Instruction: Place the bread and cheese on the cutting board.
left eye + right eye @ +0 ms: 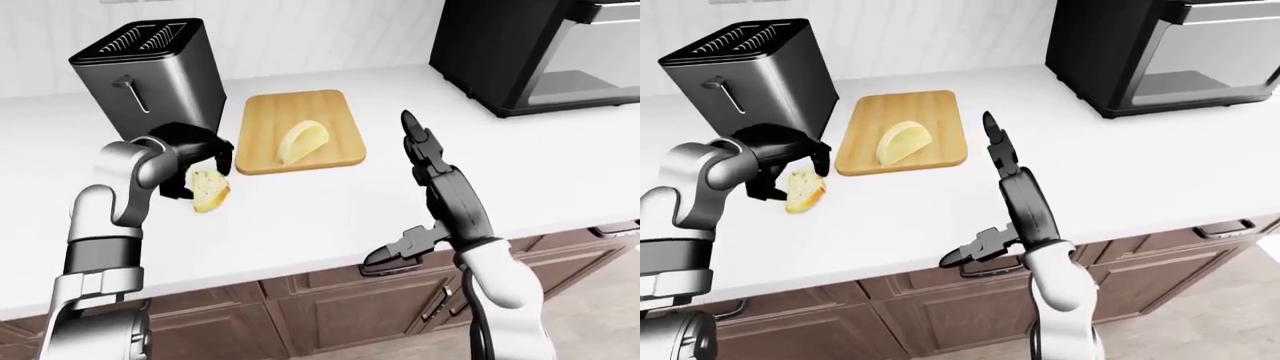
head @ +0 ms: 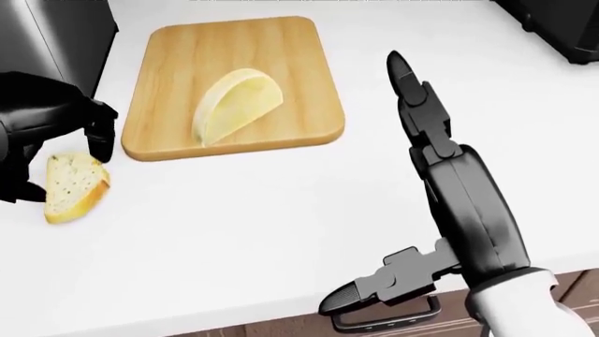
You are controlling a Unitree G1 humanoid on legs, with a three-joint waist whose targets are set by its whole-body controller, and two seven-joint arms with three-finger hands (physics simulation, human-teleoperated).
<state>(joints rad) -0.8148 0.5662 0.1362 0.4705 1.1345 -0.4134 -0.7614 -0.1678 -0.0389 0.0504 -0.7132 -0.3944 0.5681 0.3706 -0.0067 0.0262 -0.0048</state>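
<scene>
On the white counter (image 2: 262, 210), the cheese (image 2: 234, 104) sits on the cutting board (image 2: 300, 70). The bread (image 2: 73, 186) lies left of it, under the left hand (image 2: 51, 130), fingers spread around it. The right hand (image 2: 440, 182) is flat, far away.

The flat wooden cutting board (image 2: 234, 84) is light brown with soft darker streaks in the grain. The half-round wedge of cheese (image 2: 236, 104) is pale yellow with a lighter, creamy rim. The slice of bread (image 2: 73, 186) is off-white with tiny dark specks and a golden-tan crust. The smooth counter top (image 2: 234, 232) is plain white. The boxy metal toaster (image 1: 150, 71) is shiny grey with a black top. The big oven (image 1: 1160, 52) is black with a silver door. The cabinet doors (image 1: 330, 307) are dark brown wood. The left hand (image 2: 47, 126) is black, on a white arm. The right hand (image 2: 440, 189) is black and dark grey, with a white forearm.
</scene>
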